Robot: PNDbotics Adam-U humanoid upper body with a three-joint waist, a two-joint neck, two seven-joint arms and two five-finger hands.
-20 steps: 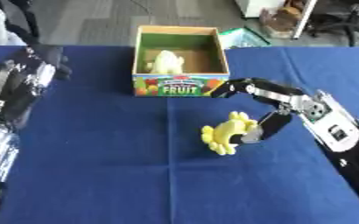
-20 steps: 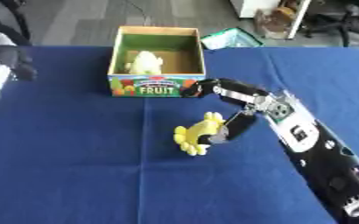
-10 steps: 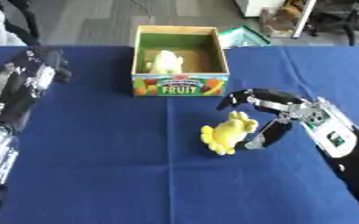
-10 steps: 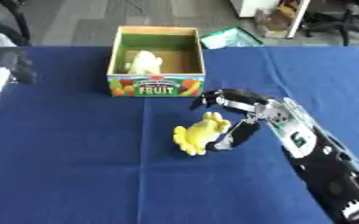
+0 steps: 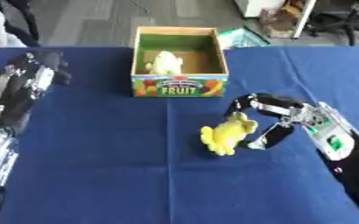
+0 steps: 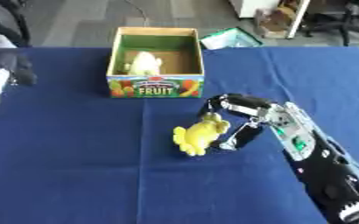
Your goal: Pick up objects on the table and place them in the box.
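Blue cloth: covers the whole table (image 5: 98, 175), pretty plain backdrop.

Box: small cardboard box (image 5: 179, 84) toward the far side of the table, about centre. Green inside, open top, front panel printed with fruit pictures and the word FRUIT.

Inside the box: one pale yellow-white lumpy thing (image 5: 164, 64) sitting against the left part of the interior. Can't make out what it actually is, just the colour and a rounded shape. Rest of the brown floor is bare.

Yellow toy: bright yellow soft-looking object (image 5: 227, 133) with little knobby lobes, out on the cloth in front of the box and a bit to its right. So it's near the box but outside it, not touching it.

Right hand: right hand (image 5: 271, 127) comes in from the lower right, black and silver, with its fingers curved around the yellow toy's right side, one up near the top lobe and another down by the lower edge. Looks like it's wrapped onto it. The toy is still on the cloth, not lifted.

Left hand: left hand (image 5: 37, 72) is over at the left edge of the table, well away from everything, fingers relaxed, holding nothing.
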